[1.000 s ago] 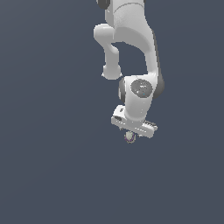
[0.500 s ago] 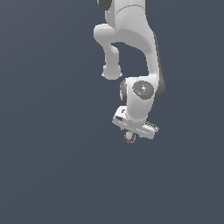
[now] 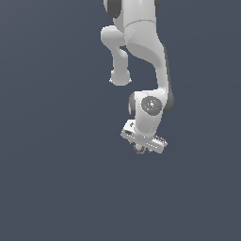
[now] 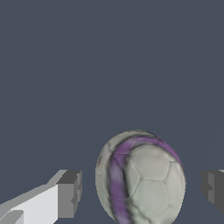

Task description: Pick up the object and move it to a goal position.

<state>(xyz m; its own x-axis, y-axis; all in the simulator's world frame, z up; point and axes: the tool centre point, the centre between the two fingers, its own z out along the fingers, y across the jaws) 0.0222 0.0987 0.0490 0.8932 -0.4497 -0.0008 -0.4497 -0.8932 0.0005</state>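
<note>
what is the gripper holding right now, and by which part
Nothing is held: the ball sits between the open gripper fingers, with gaps on both sides.

No legible text, labels, brands, numbers or signs in either view. The object (image 4: 140,177) between the gripper (image 4: 142,190) fingers carries only a purple band, no lettering.

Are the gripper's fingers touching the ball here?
Apart. The wrist view shows the ball between the fingers with background visible on both sides.
</note>
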